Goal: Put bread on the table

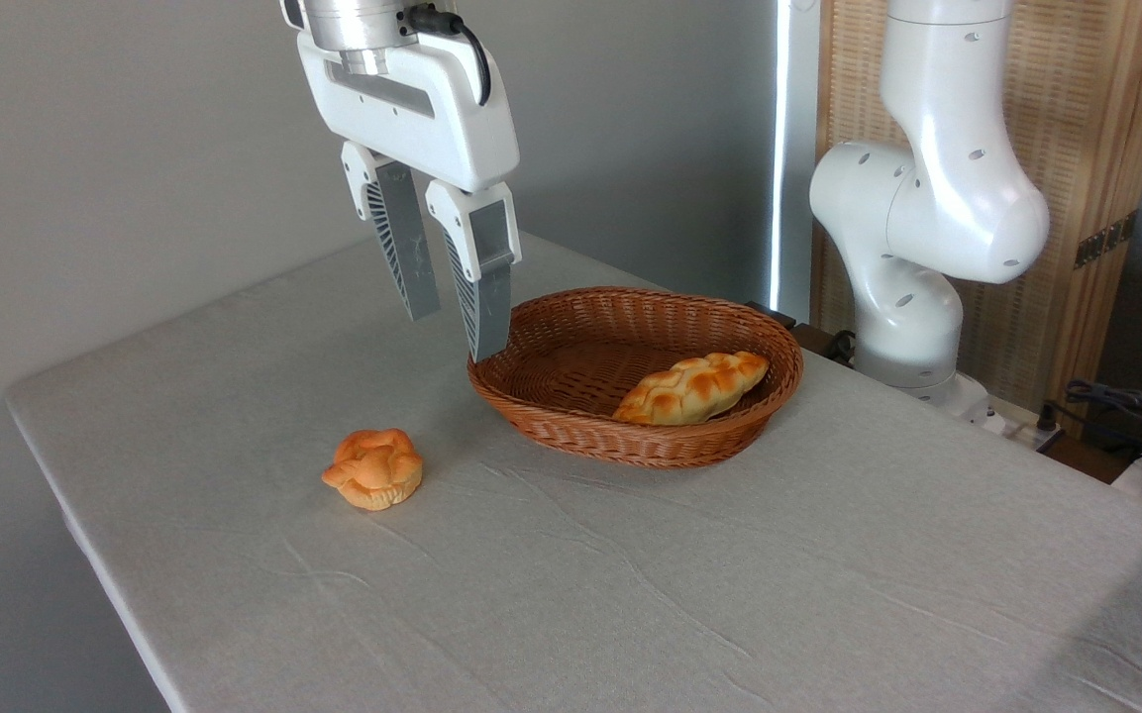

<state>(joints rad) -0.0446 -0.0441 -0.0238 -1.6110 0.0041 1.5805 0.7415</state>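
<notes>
Orange bread point(373, 467), grey table point(630, 594), brown basket point(630, 436) (woven).

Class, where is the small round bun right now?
The bun sits on the table, left of the basket and apart from it, below the open tool.

A lab-like test room: a white robot arm point(927, 198) stands bolted beside a cloth-covered table point(729, 594), with loose cables point(1125, 406) on the floor, a bare grey wall point(135, 149) and a wooden screen point(1105, 129) behind.

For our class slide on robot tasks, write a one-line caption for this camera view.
Open tool hangs empty above the table; the bread sits on the cloth, a braided loaf remains in the basket.
</notes>
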